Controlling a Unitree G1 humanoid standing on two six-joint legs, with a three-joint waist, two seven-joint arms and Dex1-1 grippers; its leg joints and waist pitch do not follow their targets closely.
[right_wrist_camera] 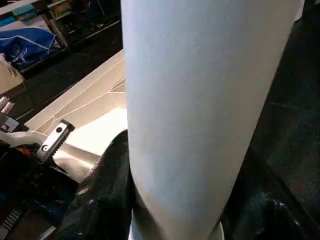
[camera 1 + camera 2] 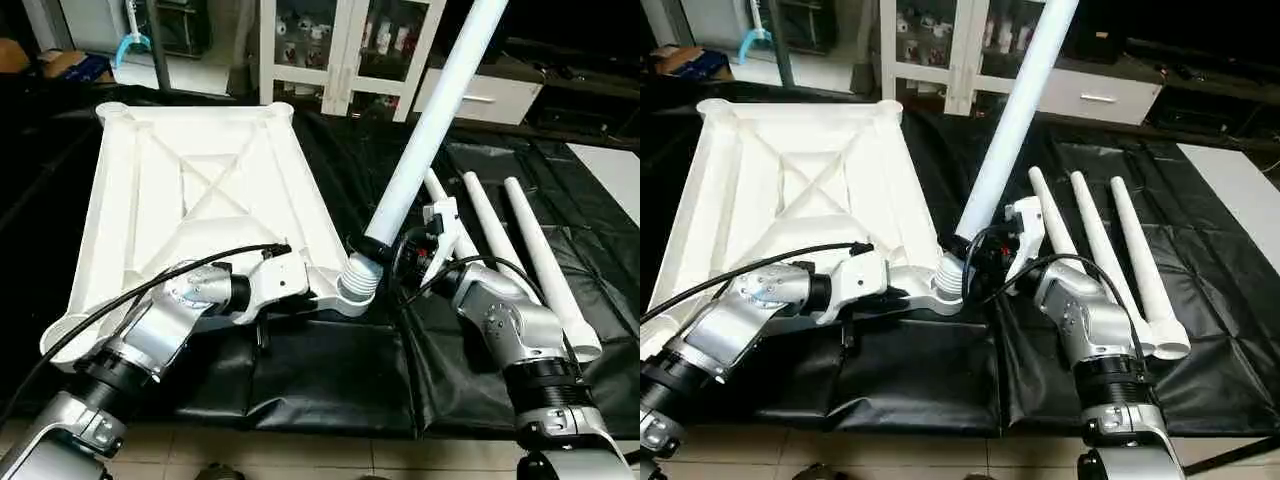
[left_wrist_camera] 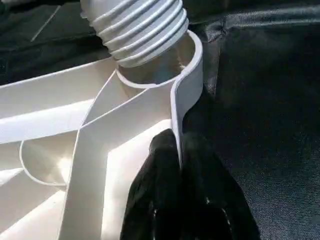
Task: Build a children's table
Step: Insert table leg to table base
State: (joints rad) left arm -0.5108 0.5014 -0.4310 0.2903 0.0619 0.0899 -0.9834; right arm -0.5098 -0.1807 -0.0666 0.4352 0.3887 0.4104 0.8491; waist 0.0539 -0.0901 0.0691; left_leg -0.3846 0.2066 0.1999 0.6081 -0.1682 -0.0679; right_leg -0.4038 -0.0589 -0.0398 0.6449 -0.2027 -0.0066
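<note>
White square plastic tabletop [image 2: 190, 190], ribbed side up at worktop left: light, stiff, left tool [image 3: 180, 165] clamped on its near-right rim; smooth white tapered leg [image 2: 430, 130], threads entering corner socket [image 3: 187, 55], clasped low by right tool [image 1: 175, 210].

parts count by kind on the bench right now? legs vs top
White plastic square table top, ribbed underside up: 1
Long white tapered tubular leg, threaded end at the top's near corner socket, held tilted by the right pincer: 1
Same white tapered legs lying loose on the black cloth: 3
Total: 5
</note>
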